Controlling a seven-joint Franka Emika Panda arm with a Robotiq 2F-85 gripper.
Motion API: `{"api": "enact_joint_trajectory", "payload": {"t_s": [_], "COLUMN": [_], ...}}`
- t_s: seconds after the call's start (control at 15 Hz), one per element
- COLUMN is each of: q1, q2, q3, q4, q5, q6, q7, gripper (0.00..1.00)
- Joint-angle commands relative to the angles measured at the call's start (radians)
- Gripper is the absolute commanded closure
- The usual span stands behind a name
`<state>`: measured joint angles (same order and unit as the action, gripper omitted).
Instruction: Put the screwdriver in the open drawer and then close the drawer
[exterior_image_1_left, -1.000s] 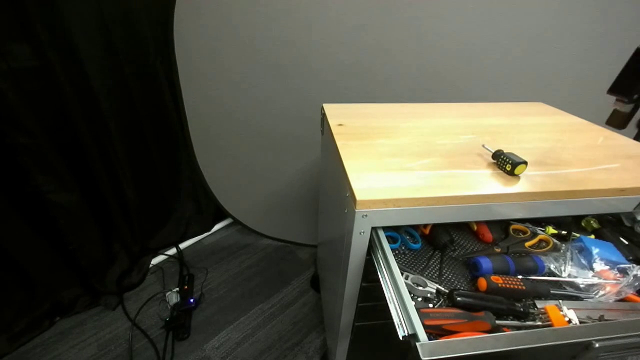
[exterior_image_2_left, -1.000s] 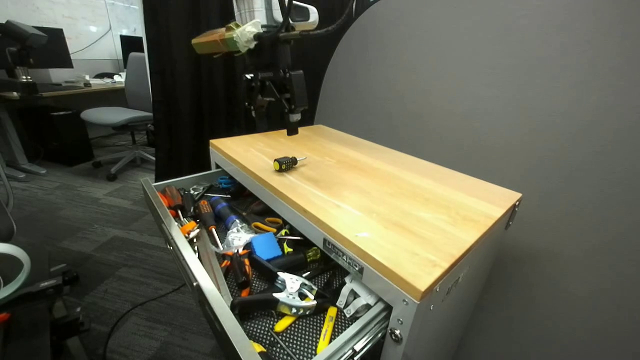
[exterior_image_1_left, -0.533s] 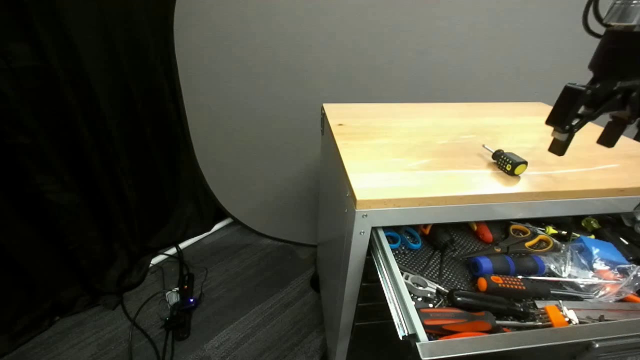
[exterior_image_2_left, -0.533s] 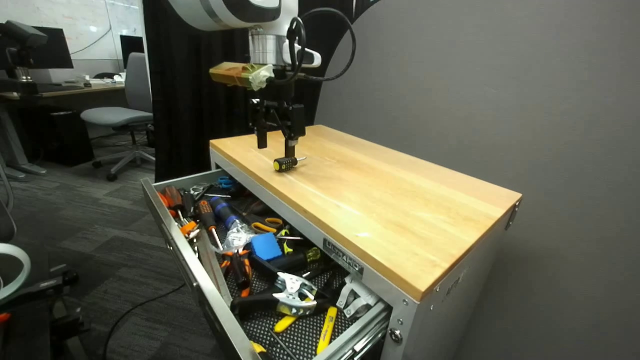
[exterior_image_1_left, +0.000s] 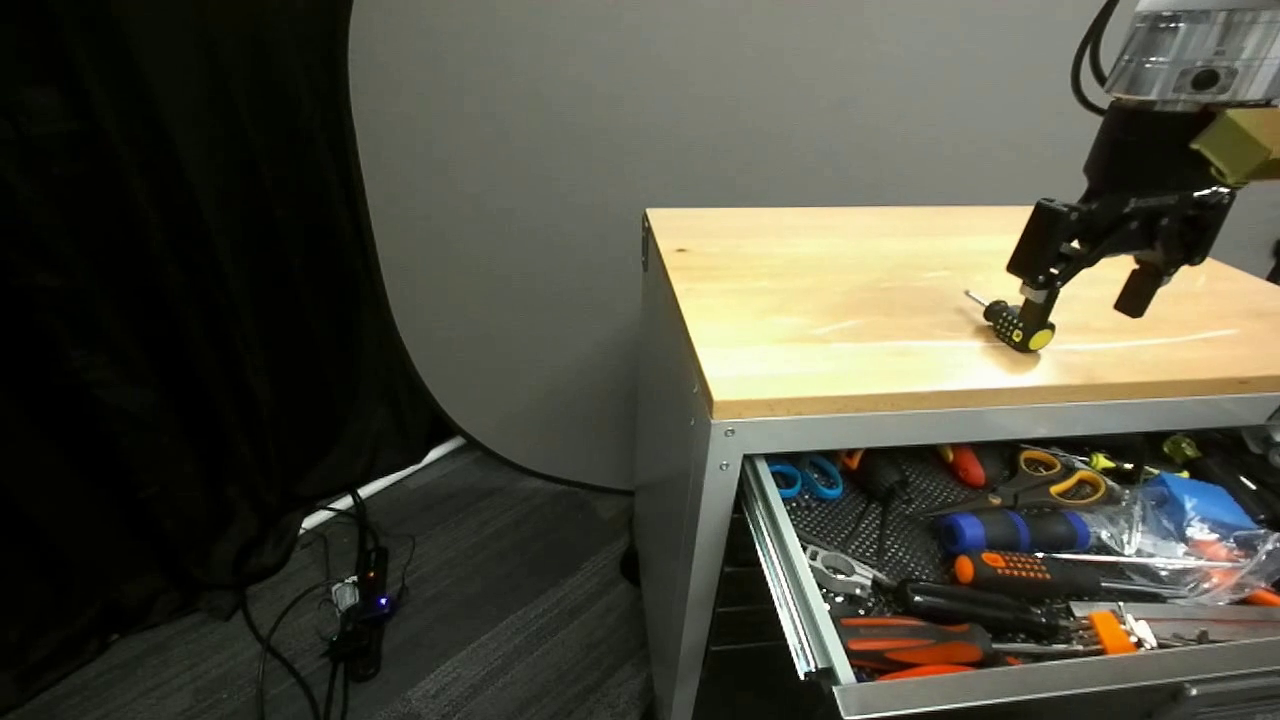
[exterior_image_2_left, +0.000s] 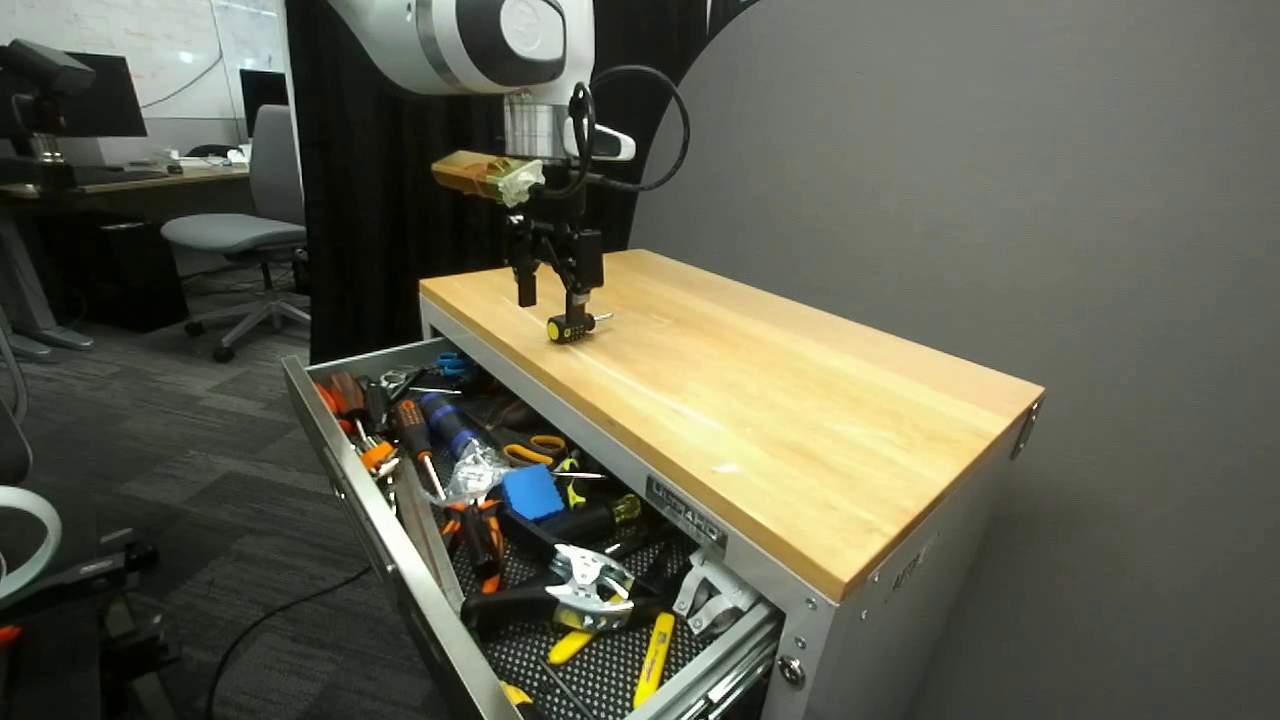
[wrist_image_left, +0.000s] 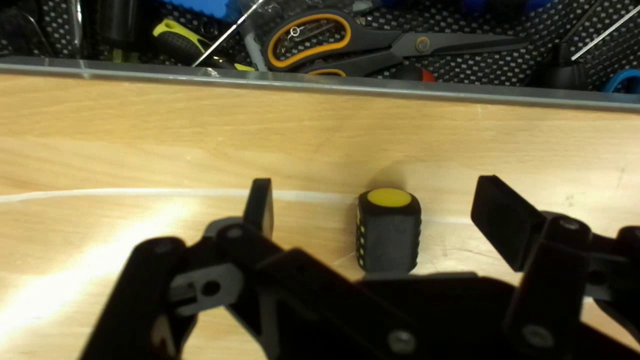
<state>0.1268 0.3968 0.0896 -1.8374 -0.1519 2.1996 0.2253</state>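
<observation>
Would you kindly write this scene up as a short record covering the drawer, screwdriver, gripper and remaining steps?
Drawer: open, below the wooden tabletop
Drawer contents include: scissors, blue block, metal clamp
Screwdriver: black and yellow, lying on the tabletop, yellow end toward the drawer side
Gripper: open, jaws to either side of the screwdriver, with gaps in the wrist view
Remaining steps: grasp the screwdriver, put it in the drawer, close the drawer
</observation>
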Motion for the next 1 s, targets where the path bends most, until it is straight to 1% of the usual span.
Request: {"api": "enact_joint_trajectory", "payload": {"t_s": [0.0, 0.07, 0.13, 0.2, 0.33, 0.4, 0.53, 0.67, 0.73, 0.93], "q1": [0.045, 0.050, 0.062, 0.074, 0.089, 0.095, 0.107, 0.114, 0.118, 0.109], "q2": [0.053, 0.052, 0.059, 0.076, 0.092, 0.103, 0.123, 0.139, 0.127, 0.066], "q3": [-0.034, -0.042, -0.053, -0.062, -0.080, -0.088, -0.101, -0.105, -0.110, -0.129], "q4": [0.066, 0.064, 0.069, 0.080, 0.086, 0.093, 0.102, 0.115, 0.107, 0.052], "q5": [-0.027, -0.033, -0.055, -0.074, -0.097, -0.105, -0.110, -0.100, -0.106, -0.115], "q6": [0.022, 0.030, 0.037, 0.053, 0.077, 0.087, 0.104, 0.097, 0.085, 0.047], "q7": [0.065, 0.077, 0.094, 0.119, 0.156, 0.173, 0.202, 0.214, 0.220, 0.206], "gripper": [0.00, 0.00, 0.25, 0.25, 0.41, 0.51, 0.65, 0.80, 0.88, 0.88]}}
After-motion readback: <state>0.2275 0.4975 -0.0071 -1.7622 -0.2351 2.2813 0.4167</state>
